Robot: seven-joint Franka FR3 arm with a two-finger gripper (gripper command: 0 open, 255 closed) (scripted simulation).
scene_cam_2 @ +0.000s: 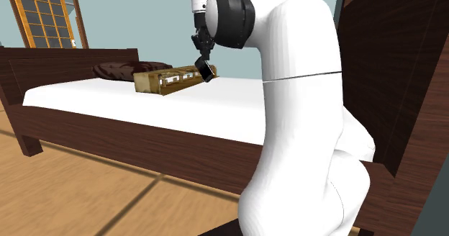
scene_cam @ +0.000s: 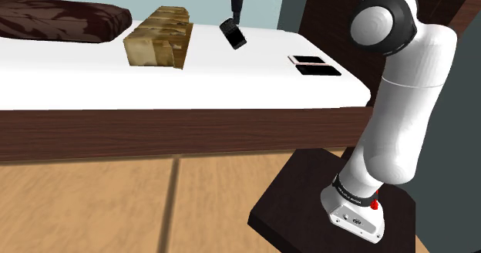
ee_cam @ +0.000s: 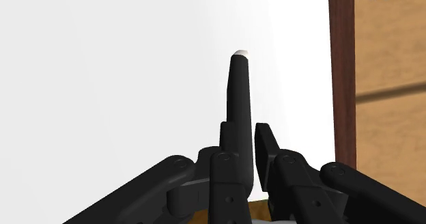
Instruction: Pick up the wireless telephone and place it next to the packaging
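Wrist view: gripper (ee_cam: pixel 247 139) is clamped on the wireless telephone (ee_cam: pixel 238 93), a black slab seen edge-on. The fingers pinch its two flat faces near one end, and most of the body sticks out past the tips. Shoulder view: the telephone (scene_cam: pixel 233 34) hangs tilted in the air above the white bed (scene_cam: pixel 231 86), not touching it. It is likely light, rigid and smooth-cased, so slipping or swivelling in the pinch is the risk; a hold nearer mid-body would probably swing less. How deep the fingers sit on the casing is hard to tell. Two flat devices (scene_cam: pixel 317 69) lie on the bed at 4 o'clock from the telephone. The packaging (scene_cam: pixel 159 42), a brown box, lies at about 8 o'clock, apart from it. A dark pillow (scene_cam: pixel 62 20) sits farther out at 9 o'clock.
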